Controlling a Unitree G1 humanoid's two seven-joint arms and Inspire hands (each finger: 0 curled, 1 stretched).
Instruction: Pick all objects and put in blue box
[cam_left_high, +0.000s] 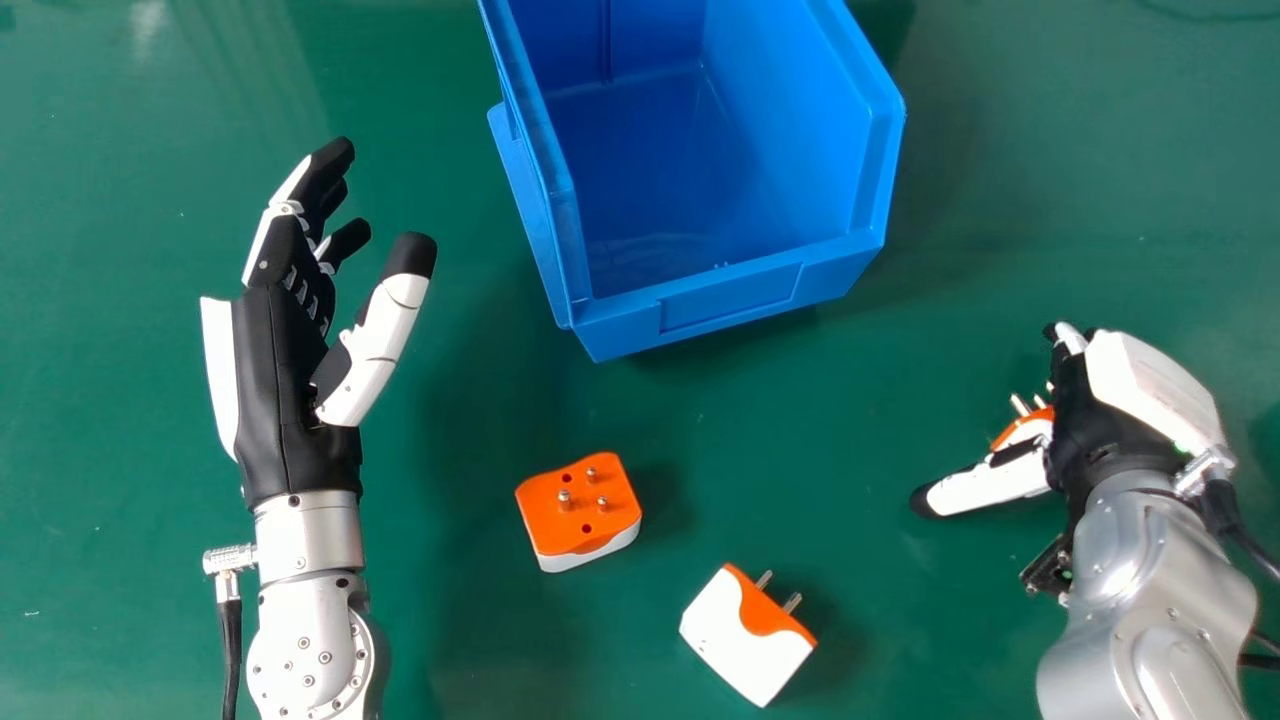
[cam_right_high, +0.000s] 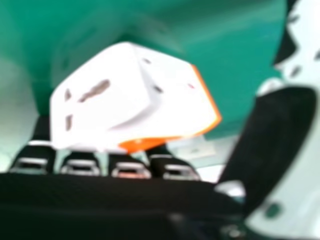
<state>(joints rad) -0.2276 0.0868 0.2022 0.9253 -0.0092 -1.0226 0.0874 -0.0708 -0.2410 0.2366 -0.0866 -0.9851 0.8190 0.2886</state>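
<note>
The inner floor of the blue box is exposed to view; on its robot side, a pin-up adapter and a tipped adapter are noted on the table. Right of the box, a third adapter is flanked by the open right hand, thumb spread; to its left, the left hand is held open, fingers pointed forward.

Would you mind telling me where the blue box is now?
The blue box sits at the head view's top middle, right of the left hand.
</note>
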